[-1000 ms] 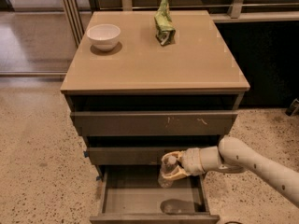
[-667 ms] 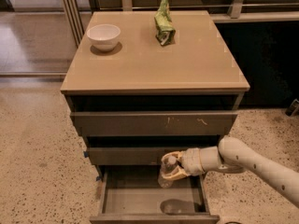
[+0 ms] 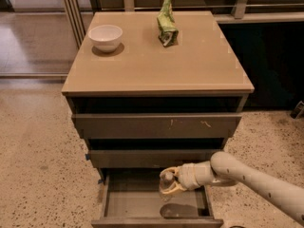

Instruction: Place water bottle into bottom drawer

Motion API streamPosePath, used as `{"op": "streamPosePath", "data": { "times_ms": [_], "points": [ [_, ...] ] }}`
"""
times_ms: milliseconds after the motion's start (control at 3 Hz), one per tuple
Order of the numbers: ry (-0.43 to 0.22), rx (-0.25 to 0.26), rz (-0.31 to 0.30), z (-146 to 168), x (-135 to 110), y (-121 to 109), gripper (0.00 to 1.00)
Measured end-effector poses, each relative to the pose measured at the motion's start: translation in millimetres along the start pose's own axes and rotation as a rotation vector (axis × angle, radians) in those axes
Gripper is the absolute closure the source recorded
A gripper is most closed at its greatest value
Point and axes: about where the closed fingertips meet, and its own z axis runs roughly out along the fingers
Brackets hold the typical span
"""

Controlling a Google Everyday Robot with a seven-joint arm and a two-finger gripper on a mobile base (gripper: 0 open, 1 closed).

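Setting: speckled stone floor (image 3: 38,141); one tan-topped cabinet (image 3: 156,75) stands mid-scene, with dark panels behind it on the far side.
Object: water bottle (image 3: 165,180), small, clear plastic, pale rounded top end; the label is mostly hidden by the grip.
Object location: held in the air over the right half of the bottom drawer (image 3: 130,201), apart from its floor; a dark shadow lies on that floor just nearer.
Drawer state: bottom drawer pulled out toward the near side; grey-brown, flat plain floor, thin side walls.
Counts: one bottle; three drawers, the upper two pushed in; one white bowl (image 3: 105,36) on the far left of the cabinet top; one green snack bag (image 3: 166,23) standing crumpled at the far centre.
Top drawer front (image 3: 156,126): a few white scuff marks right of centre.
Arm pose: cream arm (image 3: 247,177) enters from the near right corner and rises leftward; the wrist section runs roughly level and ends over the open drawer.
Grip: gripper (image 3: 170,181) sits above the drawer's right half, its yellowish fingers (image 3: 174,189) clamped on the bottle's body.
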Motion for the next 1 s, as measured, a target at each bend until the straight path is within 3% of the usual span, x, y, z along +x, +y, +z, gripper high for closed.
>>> {"op": "streamPosePath", "data": {
  "times_ms": [333,667,1000],
  "points": [
    [0.028,-0.013,-0.035,36,36,15,1.00],
    [0.028,-0.013,-0.035,36,36,15,1.00],
    [0.109,0.039,-0.076,42,69,11,1.00]
  ]
}}
